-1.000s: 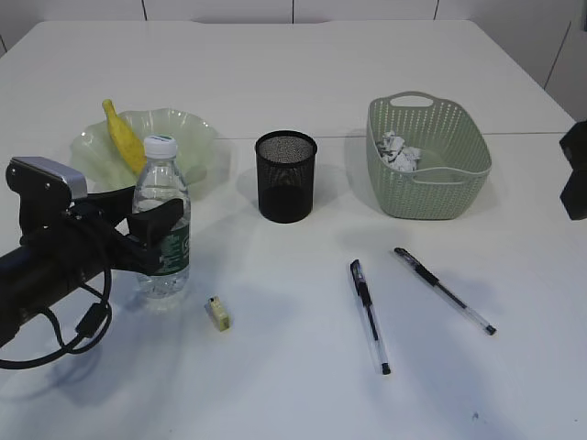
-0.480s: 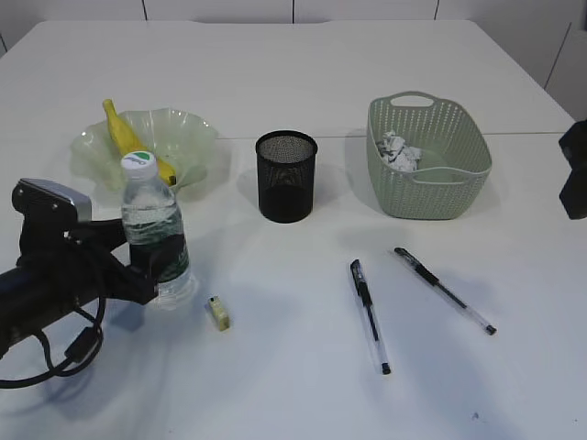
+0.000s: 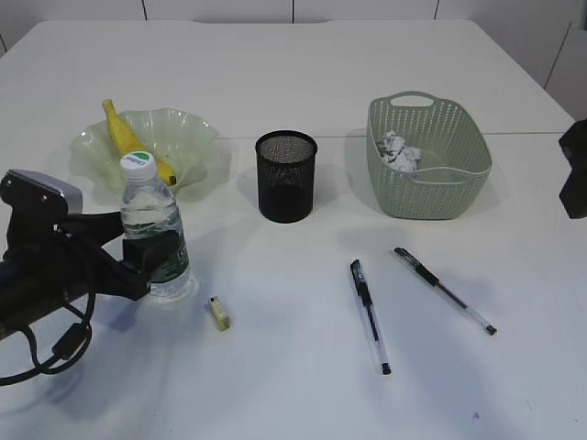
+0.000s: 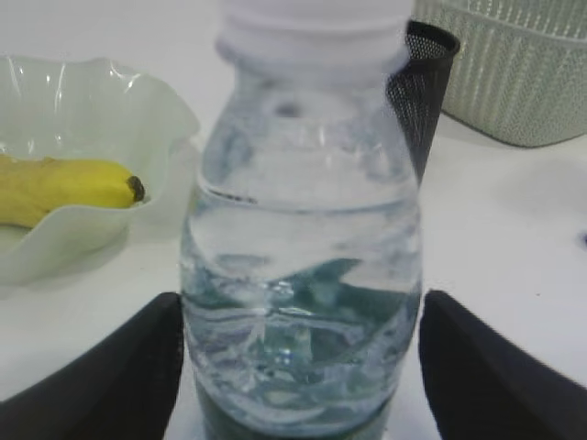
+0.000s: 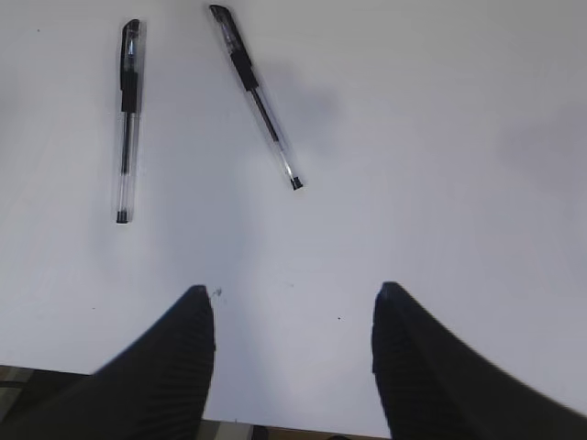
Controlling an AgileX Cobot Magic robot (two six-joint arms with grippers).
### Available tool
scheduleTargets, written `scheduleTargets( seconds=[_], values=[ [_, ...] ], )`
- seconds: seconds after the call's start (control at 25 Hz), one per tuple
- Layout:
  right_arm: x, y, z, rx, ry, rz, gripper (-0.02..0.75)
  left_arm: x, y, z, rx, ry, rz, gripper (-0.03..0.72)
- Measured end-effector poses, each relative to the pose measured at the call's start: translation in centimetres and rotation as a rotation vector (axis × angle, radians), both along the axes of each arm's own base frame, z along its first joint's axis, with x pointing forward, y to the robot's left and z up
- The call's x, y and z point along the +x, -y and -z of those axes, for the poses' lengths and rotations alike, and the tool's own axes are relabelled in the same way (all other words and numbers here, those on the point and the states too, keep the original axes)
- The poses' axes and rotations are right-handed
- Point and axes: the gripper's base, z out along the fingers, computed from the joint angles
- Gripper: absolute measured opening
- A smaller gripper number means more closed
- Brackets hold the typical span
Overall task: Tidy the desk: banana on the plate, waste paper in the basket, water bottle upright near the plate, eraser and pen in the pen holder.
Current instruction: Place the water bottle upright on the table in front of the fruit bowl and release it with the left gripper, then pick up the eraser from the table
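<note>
The white tabletop (image 3: 303, 82) carries everything. Toward its far right stands the green basket (image 3: 429, 170) with the waste paper (image 3: 400, 151) already inside. Toward the far left is the plate (image 3: 188, 137), and the banana (image 3: 128, 139) lies on it. The black pen holder (image 3: 286, 176) stands between them, and it looks empty from here.

The water bottle (image 3: 154, 229) stands upright just in front of the plate, near the left edge. The left gripper (image 4: 298, 362) is around its lower part with the jaws wide apart; a narrow gap shows on each side, so it holds nothing. The right gripper (image 5: 293, 353) hangs over bare tabletop near the front right, jaws apart and empty.

Two pens (image 3: 370, 314) (image 3: 444, 290) and the small eraser (image 3: 218, 313) lie loose near the front.

The risk, in my judgement: if the left arm pulls away crooked, a finger can knock the bottle over.

Only the left wrist view shows those gaps; the exterior view hides them. Only the exterior view shows the eraser.
</note>
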Motion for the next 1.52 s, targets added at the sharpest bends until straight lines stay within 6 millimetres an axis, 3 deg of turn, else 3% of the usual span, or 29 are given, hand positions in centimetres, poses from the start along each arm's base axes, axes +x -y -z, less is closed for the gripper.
scheduleTargets(
  seconds=[0.44, 0.96, 1.28, 1.52],
  values=[
    [0.0, 0.0, 0.0, 0.001, 0.000, 0.002, 0.411, 0.0, 0.0, -3.1, -0.024, 0.102, 0.000, 0.577],
    [0.0, 0.0, 0.0, 0.002, 0.004, 0.002, 0.411, -1.2, -0.4, -9.8, -0.078, 0.327, -0.007, 0.578],
    [0.0, 0.0, 0.0, 0.002, 0.004, 0.002, 0.411, -2.3, -2.7, -13.3, -0.112, 0.315, -0.181, 0.578],
    [0.0, 0.0, 0.0, 0.002, 0.004, 0.003, 0.411, -3.3, -5.7, -14.5, -0.078, 0.222, -0.321, 0.578]
  ],
)
